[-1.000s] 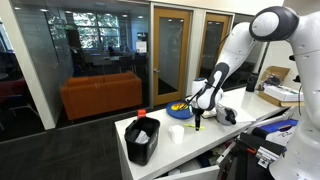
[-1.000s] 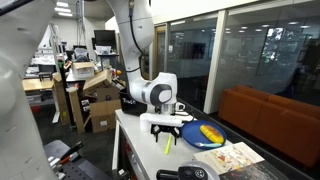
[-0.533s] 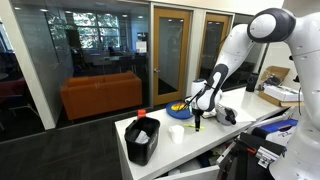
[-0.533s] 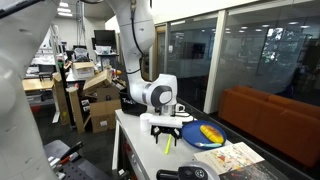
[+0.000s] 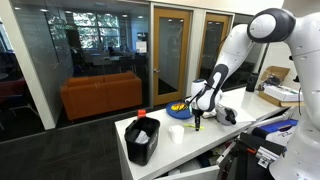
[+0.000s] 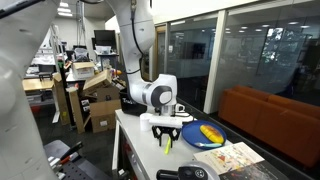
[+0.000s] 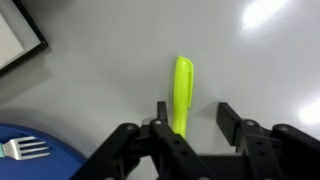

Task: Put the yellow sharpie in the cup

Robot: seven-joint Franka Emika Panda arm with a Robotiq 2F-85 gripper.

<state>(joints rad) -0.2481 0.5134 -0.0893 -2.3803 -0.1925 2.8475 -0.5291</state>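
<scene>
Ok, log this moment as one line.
stage: pre-grasp | gripper: open, over marker | marker: on table between the jaws, not gripped | cup: apart from gripper

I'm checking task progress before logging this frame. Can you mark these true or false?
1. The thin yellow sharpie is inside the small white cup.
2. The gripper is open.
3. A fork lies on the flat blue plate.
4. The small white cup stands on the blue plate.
1. False: the thin yellow sharpie lies on the white table, between the fingers of the gripper.
2. True: in the wrist view a gap shows beside the sharpie.
3. True: the fork rests on the flat blue plate.
4. False: the small white cup stands on the table, apart from the plate.
</scene>
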